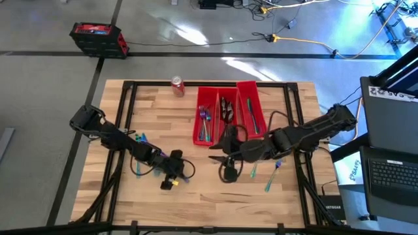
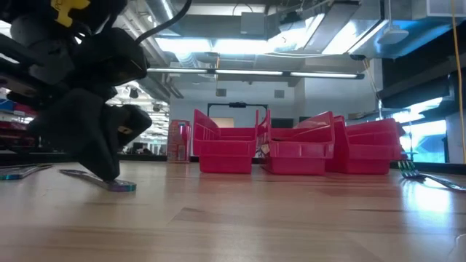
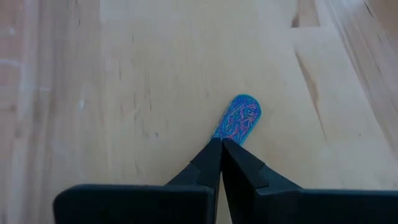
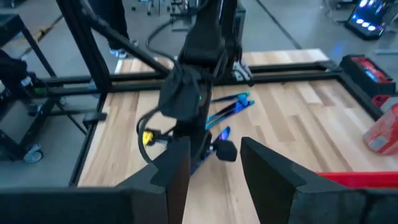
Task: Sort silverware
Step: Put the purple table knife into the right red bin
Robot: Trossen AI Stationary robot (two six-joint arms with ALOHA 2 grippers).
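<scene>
Left gripper (image 3: 221, 144) jaws clamped on iridescent utensil (image 3: 239, 117); right gripper (image 4: 214, 163) jaws apart; bins (image 1: 207, 98) part-filled, strays at bench 9 and 4 o'clock.

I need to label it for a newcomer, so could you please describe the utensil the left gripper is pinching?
On the wooden table, left of the red plastic bins, the left gripper is shut on an iridescent blue-purple utensil handle. Unlike the loose pieces nearby, it is the only one gripped.
</scene>
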